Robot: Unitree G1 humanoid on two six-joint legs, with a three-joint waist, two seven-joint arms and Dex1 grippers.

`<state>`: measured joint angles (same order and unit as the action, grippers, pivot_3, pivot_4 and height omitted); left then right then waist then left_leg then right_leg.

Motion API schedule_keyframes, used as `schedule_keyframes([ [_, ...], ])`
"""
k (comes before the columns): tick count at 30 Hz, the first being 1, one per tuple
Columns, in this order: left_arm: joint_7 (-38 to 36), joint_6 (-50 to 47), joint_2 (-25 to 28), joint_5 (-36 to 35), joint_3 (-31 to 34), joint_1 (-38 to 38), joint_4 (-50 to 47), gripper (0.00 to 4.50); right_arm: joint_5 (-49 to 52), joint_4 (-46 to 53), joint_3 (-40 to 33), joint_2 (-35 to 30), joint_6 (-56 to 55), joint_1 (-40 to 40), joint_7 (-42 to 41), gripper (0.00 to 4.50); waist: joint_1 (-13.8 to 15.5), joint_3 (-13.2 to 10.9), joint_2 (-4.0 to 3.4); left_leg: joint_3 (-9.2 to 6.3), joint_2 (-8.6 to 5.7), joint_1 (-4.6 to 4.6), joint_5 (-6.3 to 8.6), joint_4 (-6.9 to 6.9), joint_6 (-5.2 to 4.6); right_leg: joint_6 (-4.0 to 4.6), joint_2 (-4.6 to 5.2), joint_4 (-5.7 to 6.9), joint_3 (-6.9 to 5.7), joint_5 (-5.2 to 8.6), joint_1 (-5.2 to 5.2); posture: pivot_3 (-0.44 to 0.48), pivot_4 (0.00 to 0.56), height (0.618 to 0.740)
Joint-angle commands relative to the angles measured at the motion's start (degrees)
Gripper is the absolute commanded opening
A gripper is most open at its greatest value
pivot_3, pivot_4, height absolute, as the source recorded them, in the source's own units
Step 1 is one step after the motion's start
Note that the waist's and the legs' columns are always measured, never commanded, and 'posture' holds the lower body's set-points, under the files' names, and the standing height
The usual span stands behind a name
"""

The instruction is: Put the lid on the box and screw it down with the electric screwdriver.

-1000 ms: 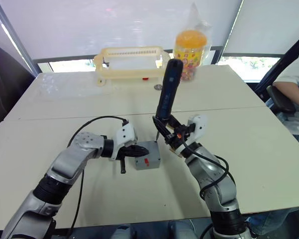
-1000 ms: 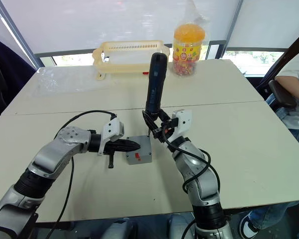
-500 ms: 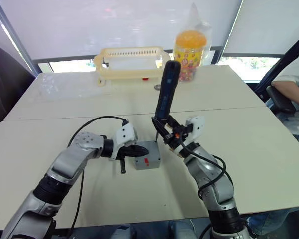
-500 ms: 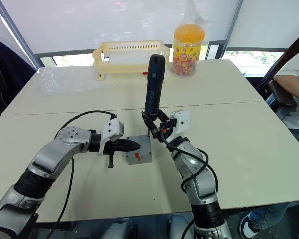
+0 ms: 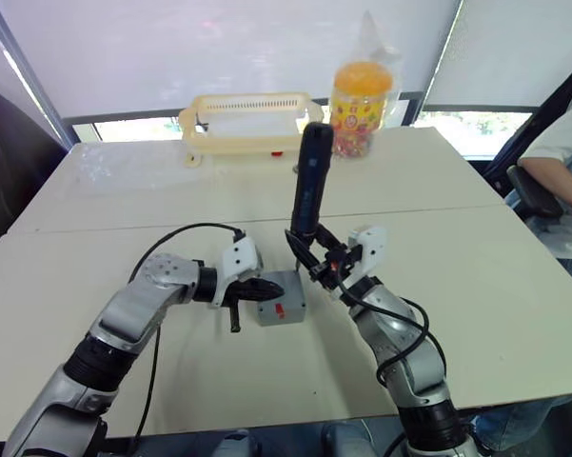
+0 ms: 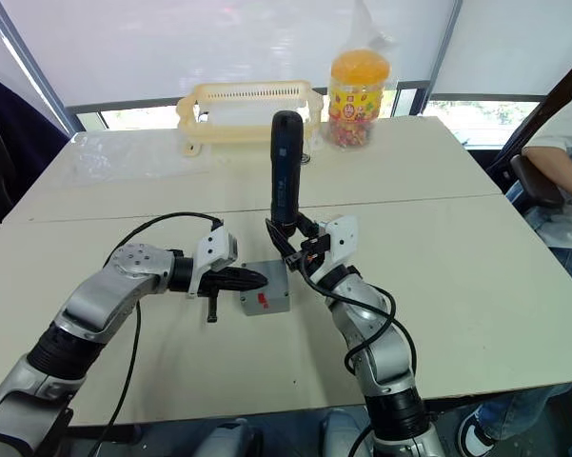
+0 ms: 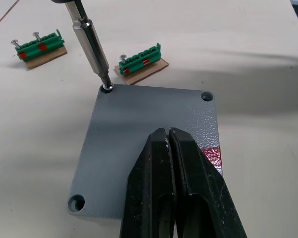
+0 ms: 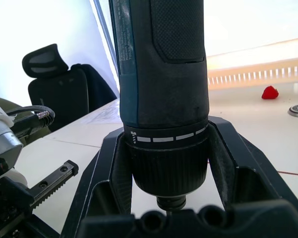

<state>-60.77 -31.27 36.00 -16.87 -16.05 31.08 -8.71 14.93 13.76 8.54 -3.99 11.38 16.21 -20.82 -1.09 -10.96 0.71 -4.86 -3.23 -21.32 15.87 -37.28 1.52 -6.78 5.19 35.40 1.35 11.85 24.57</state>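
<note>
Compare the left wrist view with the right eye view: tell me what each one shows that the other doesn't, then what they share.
Left wrist view alone: two green screw holders on cardboard beside the box, the bit seated in one corner hole of the lid, and two other corner holes that look empty.

Right eye view alone: the cream basket, the orange-lidded jar, a seated person at the table's edge, and the right gripper clamped on the electric screwdriver.

Both: the left gripper, shut, resting on the lidded box with its red mark.
</note>
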Motion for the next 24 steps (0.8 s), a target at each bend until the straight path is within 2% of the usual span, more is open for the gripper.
schedule_keyframes([
  [1, 0.1, -1.3, 0.6, 0.9, -0.5, -1.3, 0.6, 0.05, -0.5, -0.8, 0.2, 0.2, -2.0, 0.2, -0.5, 1.7, 0.0, 0.0, 0.0, 0.0, 0.0, 0.0, 0.0, 0.0, 0.0, 0.0, 0.0, 0.0, 0.0, 0.0, 0.0, 0.0, 0.15, 0.74],
  [24, 0.2, -2.2, 0.7, 0.9, -0.2, -2.0, -0.7, 0.05, -3.4, -5.3, 2.8, 0.7, -6.3, -1.7, -1.0, 1.7, 0.0, 0.4, -0.01, -0.04, 0.03, 0.03, 0.0, 0.0, 0.0, 0.01, -0.02, 0.01, 0.01, 0.0, -0.01, 0.0, 0.15, 0.74],
])
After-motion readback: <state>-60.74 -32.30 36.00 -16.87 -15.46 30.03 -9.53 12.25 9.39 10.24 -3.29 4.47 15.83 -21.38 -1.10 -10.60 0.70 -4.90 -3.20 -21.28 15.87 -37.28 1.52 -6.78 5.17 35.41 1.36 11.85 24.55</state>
